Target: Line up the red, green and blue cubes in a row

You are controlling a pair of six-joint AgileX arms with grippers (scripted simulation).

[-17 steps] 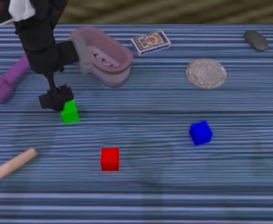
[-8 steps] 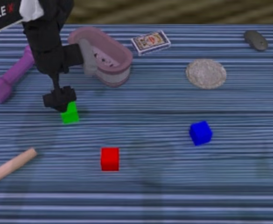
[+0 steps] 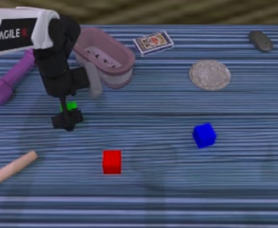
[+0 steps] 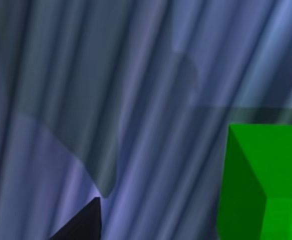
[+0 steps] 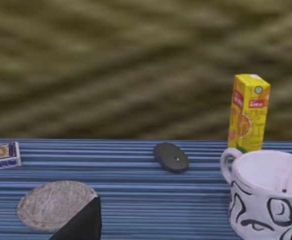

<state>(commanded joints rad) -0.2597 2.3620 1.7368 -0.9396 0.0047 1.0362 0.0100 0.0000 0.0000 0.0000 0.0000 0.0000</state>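
Note:
The green cube point(image 3: 71, 105) is mostly hidden under my left gripper point(image 3: 67, 118), which hangs over it at the table's left; only a green sliver shows behind the fingers. The left wrist view shows the green cube point(image 4: 265, 185) close up beside one dark fingertip point(image 4: 81, 225), with bare table between them, and the gripper point(image 4: 185, 235) is open. The red cube point(image 3: 111, 161) lies at the front centre. To the right of the middle sits the blue cube point(image 3: 204, 135). My right gripper point(image 5: 128, 235) is parked off the top view, open, with one fingertip point(image 5: 86, 222) showing.
Behind the left arm stands a pink tub point(image 3: 124, 71). A purple dumbbell point(image 3: 5, 83) lies far left and a wooden roller point(image 3: 10, 171) front left. At the back are a card deck point(image 3: 153, 42), a round grey coaster point(image 3: 209, 74) and a dark mouse point(image 3: 261, 41).
My left arm has swung forward and its gripper has come down over the green cube, now covering most of it. The cubes have not moved.

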